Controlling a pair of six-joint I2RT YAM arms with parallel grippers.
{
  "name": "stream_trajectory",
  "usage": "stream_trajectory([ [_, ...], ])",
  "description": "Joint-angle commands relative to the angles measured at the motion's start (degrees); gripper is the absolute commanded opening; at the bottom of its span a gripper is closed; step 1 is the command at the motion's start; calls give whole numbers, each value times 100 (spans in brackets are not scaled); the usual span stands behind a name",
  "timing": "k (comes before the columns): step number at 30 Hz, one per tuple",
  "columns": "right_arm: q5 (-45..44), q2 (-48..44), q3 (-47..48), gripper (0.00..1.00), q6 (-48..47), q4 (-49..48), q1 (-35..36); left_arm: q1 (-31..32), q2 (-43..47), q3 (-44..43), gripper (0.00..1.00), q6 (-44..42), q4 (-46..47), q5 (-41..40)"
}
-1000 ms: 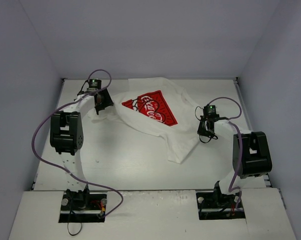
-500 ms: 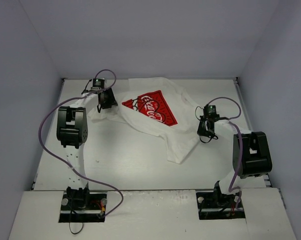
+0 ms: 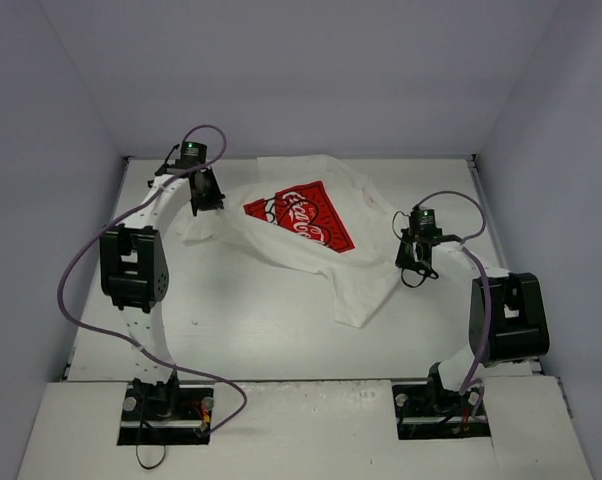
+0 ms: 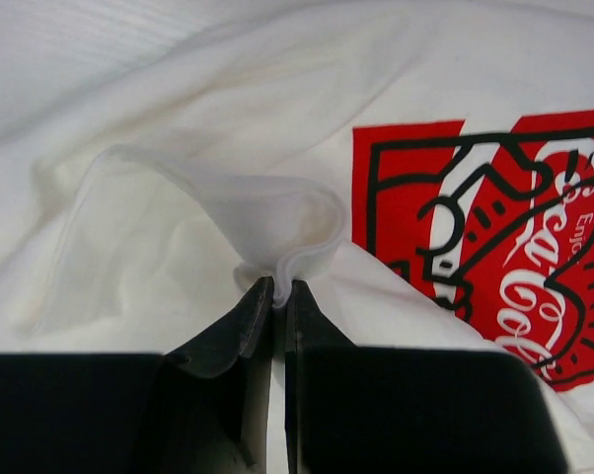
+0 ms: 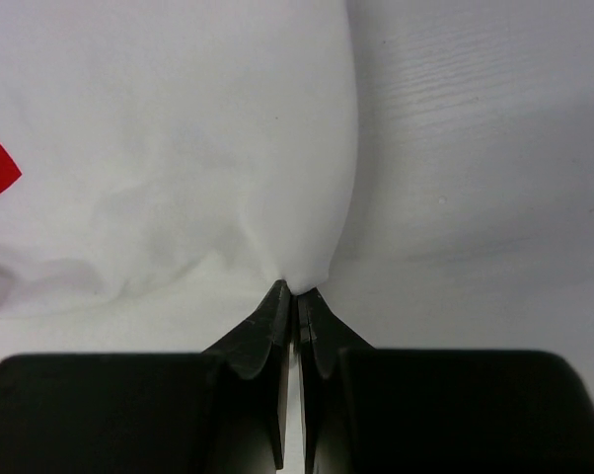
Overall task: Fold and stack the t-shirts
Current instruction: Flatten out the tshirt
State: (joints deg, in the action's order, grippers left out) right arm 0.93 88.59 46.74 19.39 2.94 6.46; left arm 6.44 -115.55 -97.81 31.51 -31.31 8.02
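The t-shirt [image 3: 353, 268] lies on the table [image 3: 241, 325] between the left end effector [image 3: 199, 205] and right end effector [image 3: 411, 270]

I note the t-shirt [image 3: 356, 285] lying crumpled across the far middle of the table [image 3: 261, 330], so no low pass there. The left gripper [image 3: 205, 198] and right gripper [image 3: 417, 268] flank it, each pinching an edge. Open tabletop runs between the shirt's near hem and the arm bases. Walls [image 3: 51, 220] hem in three sides, and a purple cable [image 3: 73, 275] loops outside the left arm.
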Motion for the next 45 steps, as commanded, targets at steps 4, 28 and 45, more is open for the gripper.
stream_trajectory([
  [4, -75, -455, 245, 0, -97, 410, 13, 12, 1765, 186, 0, 25, -2275, -809],
  [28, -214, -462, 696, 0, -327, 1218, 115, -134, 948, 416, 53, -785, -2322, -813],
  [45, -146, -717, 557, 0, -401, 1139, 385, -471, 3832, 4590, 41, 203, 233, 172],
])
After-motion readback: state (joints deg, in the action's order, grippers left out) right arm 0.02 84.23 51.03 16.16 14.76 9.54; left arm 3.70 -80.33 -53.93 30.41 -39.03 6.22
